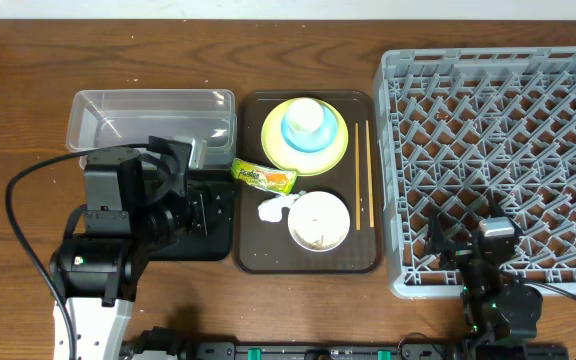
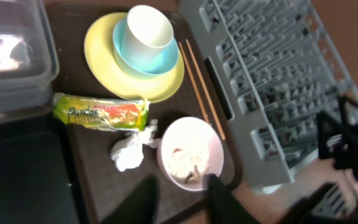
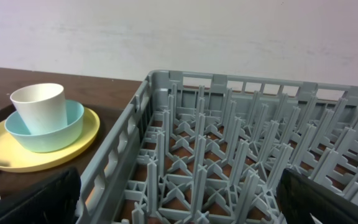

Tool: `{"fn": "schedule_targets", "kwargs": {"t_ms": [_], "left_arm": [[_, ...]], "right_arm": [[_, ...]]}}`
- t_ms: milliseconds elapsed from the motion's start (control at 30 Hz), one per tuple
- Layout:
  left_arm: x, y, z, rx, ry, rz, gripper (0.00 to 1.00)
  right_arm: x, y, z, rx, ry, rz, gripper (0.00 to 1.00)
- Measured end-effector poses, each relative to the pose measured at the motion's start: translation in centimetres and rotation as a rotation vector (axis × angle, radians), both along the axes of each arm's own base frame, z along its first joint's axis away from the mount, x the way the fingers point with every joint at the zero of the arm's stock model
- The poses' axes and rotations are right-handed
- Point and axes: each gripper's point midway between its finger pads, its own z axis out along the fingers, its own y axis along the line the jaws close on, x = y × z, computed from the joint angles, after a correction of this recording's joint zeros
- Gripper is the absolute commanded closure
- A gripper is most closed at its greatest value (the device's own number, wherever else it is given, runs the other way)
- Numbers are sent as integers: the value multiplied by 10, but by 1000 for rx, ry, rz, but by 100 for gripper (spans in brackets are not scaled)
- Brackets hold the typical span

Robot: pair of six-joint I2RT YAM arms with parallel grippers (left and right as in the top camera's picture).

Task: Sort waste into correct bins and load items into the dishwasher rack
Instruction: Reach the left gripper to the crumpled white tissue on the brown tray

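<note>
Upper centre: a yellow-green plate [image 1: 273, 142], a light blue bowl [image 1: 292, 138], a white cup [image 1: 307, 114]. Lower down: a white bowl [image 1: 335, 212] flecked with whitish scraps [image 2: 185, 162], a white tissue [image 1: 274, 208], and a yellow-green wrapper [image 1: 264, 177] with orange print. The chopsticks [image 1: 370, 175] are pale wood and the brown tray [image 1: 308, 262] dark. At right is a grey lattice rack [image 1: 498, 150]; at left, a clear tub [image 1: 153, 115] and a black tray [image 1: 208, 238]. The surface [image 1: 28, 100] is brown woodgrain.

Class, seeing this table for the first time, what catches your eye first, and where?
The big grey dishwasher rack dominates the right side. On the brown tray beside it, a white cup sits in a light blue bowl on a yellow-green plate.
</note>
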Motion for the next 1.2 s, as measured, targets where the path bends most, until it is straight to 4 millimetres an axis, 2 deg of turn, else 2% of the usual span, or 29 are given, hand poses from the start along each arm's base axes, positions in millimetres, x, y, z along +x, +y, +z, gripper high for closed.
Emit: {"fn": "schedule_targets", "kwargs": {"t_ms": [67,233,333,467,500,567,700,800,1067,1200], "left_arm": [[-2,-3,-1,-19,28,7,93],[-9,-6,-16,28,114,67,93],[-12,-6,-28,98,144,111,85],[-13,-12,-44,174,180,147,83],[-13,-15,-50,195,194,150,74],[-13,-21,-61,230,213,147,69],[-5,-31,-85,316,248,155,63],[3,-30,-102,373,271,177,60],[26,-35,-140,439,324,207,59],[29,-36,-158,464,362,204,59]], "right_arm": [[0,0,0,0,0,0,1],[0,0,0,0,0,0,1],[0,0,0,0,0,0,1],[0,0,0,0,0,0,1],[0,0,0,0,0,0,1],[0,0,0,0,0,0,1],[0,0,0,0,0,0,1],[0,0,0,0,0,0,1],[0,0,0,0,0,0,1],[0,0,0,0,0,0,1]]}}
